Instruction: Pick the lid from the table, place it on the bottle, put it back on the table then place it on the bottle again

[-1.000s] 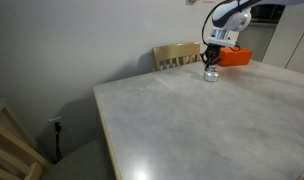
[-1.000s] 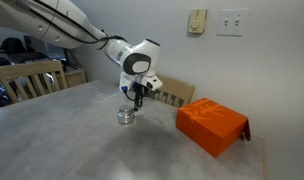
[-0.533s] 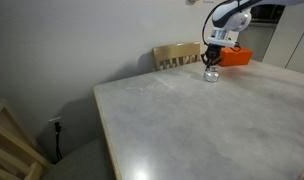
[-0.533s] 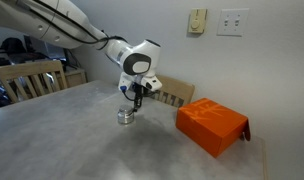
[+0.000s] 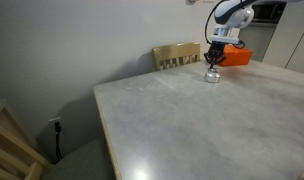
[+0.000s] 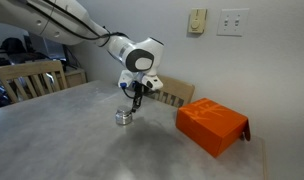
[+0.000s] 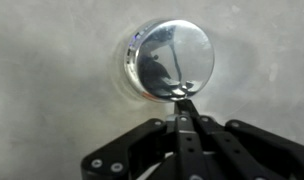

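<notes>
Worktop (image 5: pixel 192 125): pale grey and faintly marbled. It fills the lower half of both exterior views (image 6: pixel 62 140) and the whole background of the wrist view.

Chair (image 5: pixel 177 54): light wood, standing behind the worktop's far edge, left of my hand in that exterior view.

Orange box (image 6: pixel 212 125): lies flat on the worktop at the right of the frame, apart from the bottle. In an exterior view (image 5: pixel 236 57) it sits just behind and right of my hand.

Hand (image 6: pixel 133 104): pointing down, fingers clenched together, with nothing seen between them. In the wrist view (image 7: pixel 184 97) the joined tips enter from the bottom of the frame and end at the lower edge of the lid.

Bottle (image 6: pixel 123 117): small, clear and squat, upright on the worktop. It stands directly below my hand, a little to the lower left of the tips. In an exterior view (image 5: pixel 211 74) it stands just under the fingers near the upper right of the frame.

Lid (image 7: pixel 172 60): silvery and round, seated on the bottle's mouth, in the upper centre of the wrist view, just above my fingertips. Whether the tips touch its rim or clear it, I cannot tell.
</notes>
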You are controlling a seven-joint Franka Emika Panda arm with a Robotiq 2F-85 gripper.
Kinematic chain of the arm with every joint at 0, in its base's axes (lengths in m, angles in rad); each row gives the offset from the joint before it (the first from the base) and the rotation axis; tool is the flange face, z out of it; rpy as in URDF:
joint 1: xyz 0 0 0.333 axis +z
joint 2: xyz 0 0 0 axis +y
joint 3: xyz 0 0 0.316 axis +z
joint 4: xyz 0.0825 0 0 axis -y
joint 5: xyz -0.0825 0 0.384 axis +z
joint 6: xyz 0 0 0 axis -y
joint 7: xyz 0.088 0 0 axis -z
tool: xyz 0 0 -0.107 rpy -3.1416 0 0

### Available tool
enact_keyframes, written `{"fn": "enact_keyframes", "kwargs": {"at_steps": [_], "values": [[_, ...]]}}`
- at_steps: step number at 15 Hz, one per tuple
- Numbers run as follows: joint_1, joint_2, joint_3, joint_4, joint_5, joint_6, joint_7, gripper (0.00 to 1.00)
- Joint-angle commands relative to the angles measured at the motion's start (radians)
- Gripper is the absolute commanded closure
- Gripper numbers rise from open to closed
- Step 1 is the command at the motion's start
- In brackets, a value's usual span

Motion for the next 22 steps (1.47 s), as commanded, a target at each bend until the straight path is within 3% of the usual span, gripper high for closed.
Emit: {"fn": "enact_keyframes", "kwargs": {"at_steps": [1,8,13,21,22], "values": [[-0.019,-0.031,0.004,-0.008,-0.005,-0.071,0.008,1.00],[-0.028,-0.044,-0.002,0.015,0.000,-0.140,0.007,1.00],[-0.018,-0.058,-0.008,0.016,-0.007,-0.123,0.011,1.00],[0.065,-0.255,-0.073,-0.127,-0.108,-0.050,0.052,1.00],[0.071,-0.276,-0.070,-0.149,-0.105,-0.036,0.052,0.74]]}}
